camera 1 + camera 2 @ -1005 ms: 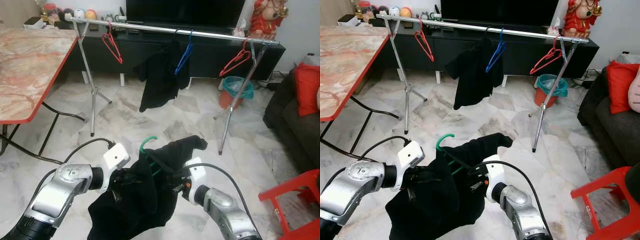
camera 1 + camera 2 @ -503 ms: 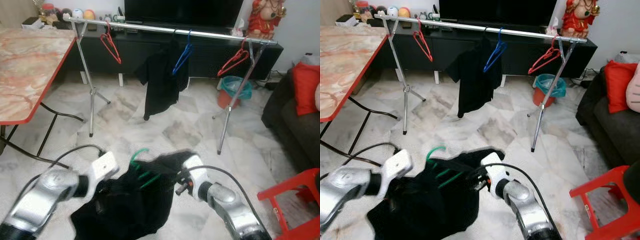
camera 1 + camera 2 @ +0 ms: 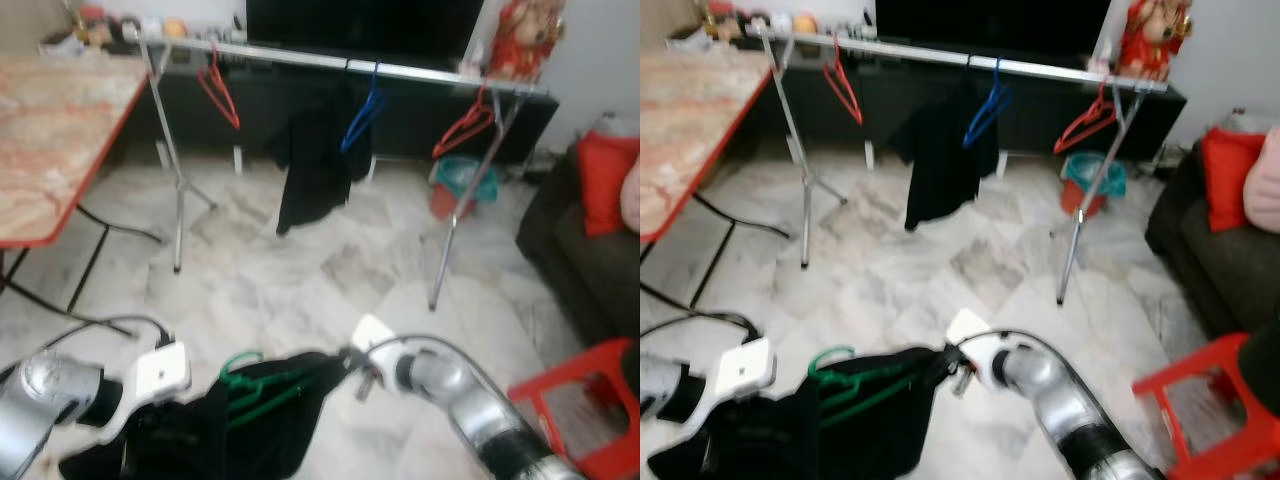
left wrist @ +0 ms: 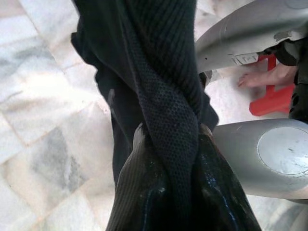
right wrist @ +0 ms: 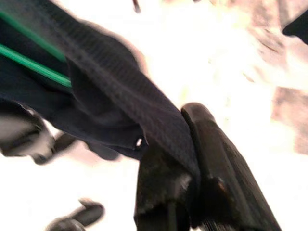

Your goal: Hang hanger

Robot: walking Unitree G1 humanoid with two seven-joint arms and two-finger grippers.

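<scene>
Scene: A living room with a marble floor [image 3: 300, 280]; a long silver clothes rail [image 3: 330, 62] crosses the far side at twelve o'clock, well apart from the robot.
On the rail: a red hanger [image 3: 218, 88] toward eleven o'clock, a blue hanger [image 3: 360, 108] beside a hung black shirt [image 3: 312, 160] at twelve, a second red hanger [image 3: 466, 128] toward one.
Task item: a green hanger [image 3: 255, 385] threaded into a black garment [image 3: 250, 425], carried low between both arms at six o'clock.
Left claw [image 4: 168, 168]: pinched shut on a twisted fold of the black garment, cloth bunched between the fingers.
Right claw [image 5: 190, 159]: clamped on an edge of the same garment near the hanger's green wire.
Surroundings: a marble-topped table [image 3: 55, 140] at nine o'clock, a red stool [image 3: 580, 385] at four, a teal bin [image 3: 462, 185] under the rail.
Stage: pulling the garment wide around the hanger; frames are blurred and the hook is not yet near the rail.
Risk: both grips appear to hold cloth, not wire, so the hanger could slide out of the garment when lifted.
Risk: the hanging garment could snag on the rail's legs, or drag on the floor.
</scene>
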